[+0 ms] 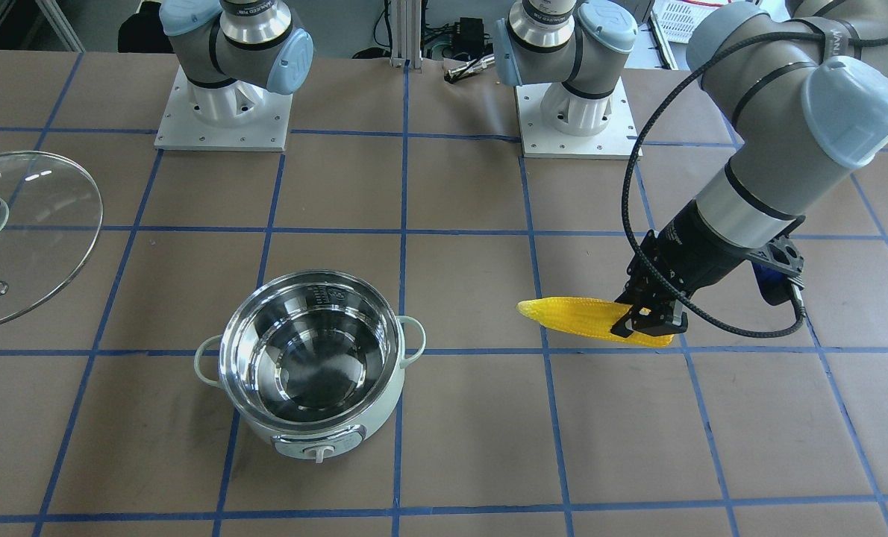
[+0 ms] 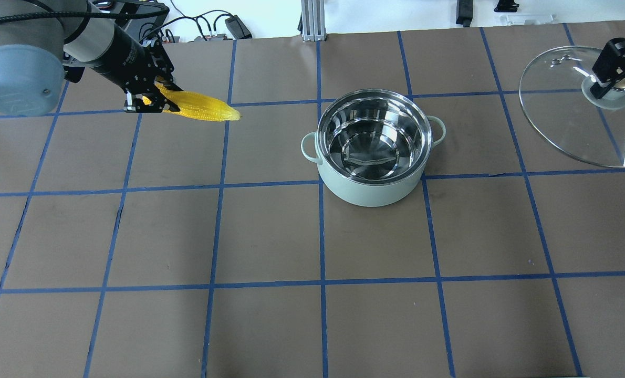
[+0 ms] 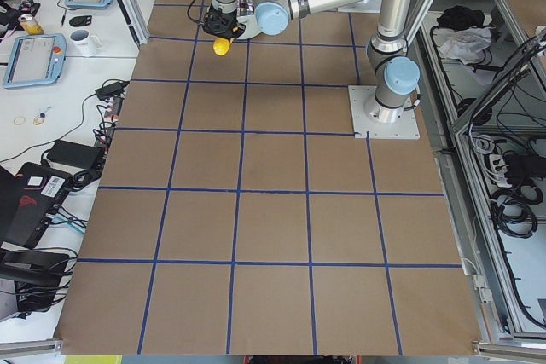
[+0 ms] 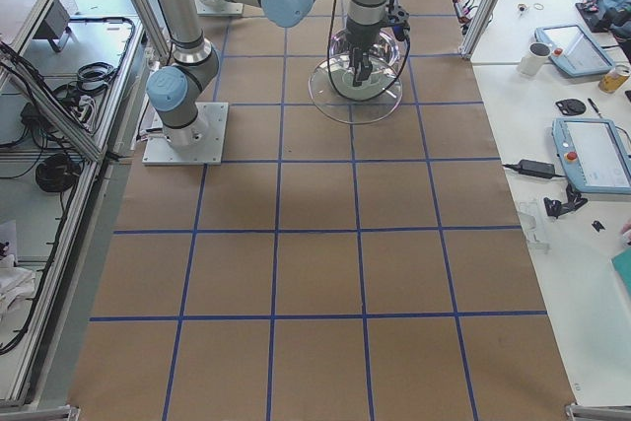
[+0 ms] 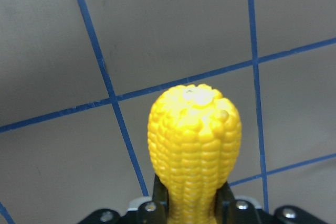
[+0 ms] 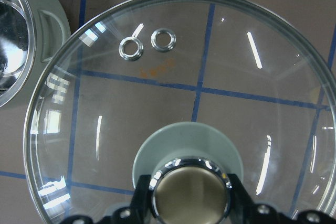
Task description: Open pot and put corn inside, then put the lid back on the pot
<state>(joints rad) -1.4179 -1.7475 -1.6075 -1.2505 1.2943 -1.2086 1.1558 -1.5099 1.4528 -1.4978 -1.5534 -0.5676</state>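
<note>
The mint-green pot [image 2: 374, 152] stands open on the table, its steel inside empty; it also shows in the front view [image 1: 311, 365]. My left gripper [image 2: 145, 101] is shut on the thick end of the yellow corn [image 2: 202, 109], held off to the pot's left with the tip pointing toward the pot. The corn also shows in the front view [image 1: 578, 317] and the left wrist view [image 5: 194, 145]. My right gripper [image 2: 609, 84] is shut on the knob of the glass lid [image 2: 575, 121], held level to the pot's right. The right wrist view shows the lid [image 6: 184, 87] and its knob [image 6: 190, 195].
The table is brown paper with a blue tape grid. The two arm bases [image 1: 224, 104] [image 1: 574, 112] stand at the robot's edge. Cables and a power brick [image 2: 236, 23] lie beyond the far edge. A pot handle [image 6: 52, 30] shows beside the lid.
</note>
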